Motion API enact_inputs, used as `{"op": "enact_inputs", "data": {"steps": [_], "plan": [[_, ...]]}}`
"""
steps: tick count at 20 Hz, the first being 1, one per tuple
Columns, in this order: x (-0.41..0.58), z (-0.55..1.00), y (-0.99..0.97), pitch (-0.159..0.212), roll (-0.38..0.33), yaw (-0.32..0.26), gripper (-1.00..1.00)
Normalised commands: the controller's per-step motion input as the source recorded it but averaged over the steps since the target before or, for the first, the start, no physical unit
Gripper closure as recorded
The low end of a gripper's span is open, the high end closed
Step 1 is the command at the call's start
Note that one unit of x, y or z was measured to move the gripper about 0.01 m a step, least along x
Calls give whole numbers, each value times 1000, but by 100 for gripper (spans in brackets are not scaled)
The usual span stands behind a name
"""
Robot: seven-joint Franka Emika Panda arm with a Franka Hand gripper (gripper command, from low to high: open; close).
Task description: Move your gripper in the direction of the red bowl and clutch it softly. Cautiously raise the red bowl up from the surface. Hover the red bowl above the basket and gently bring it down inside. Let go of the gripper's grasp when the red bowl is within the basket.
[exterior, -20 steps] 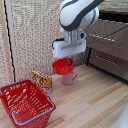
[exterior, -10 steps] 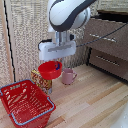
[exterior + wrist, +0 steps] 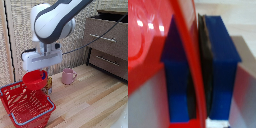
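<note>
Red bowl [image 3: 34,79] hangs clamped by its rim in your end effector [image 3: 43,75], raised over the basket's [image 3: 30,118] far edge, left of the pink mug [image 3: 68,76].

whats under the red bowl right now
The red bowl, pinched by the gripper, hangs over the basket's far rim. A box stands behind, mostly hidden. The basket's inside looks empty.
</note>
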Motion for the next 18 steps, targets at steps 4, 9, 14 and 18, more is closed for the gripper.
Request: {"op": "enact_inputs", "data": {"steps": [4,9,14,18], "plan": [[394,-149,552,0,-70,-4,100],[342,-169,167,-16,-37,0,100],[235,56,22,-10,28,0,-100],[241,516,-139,65,74,4,-100]]}}
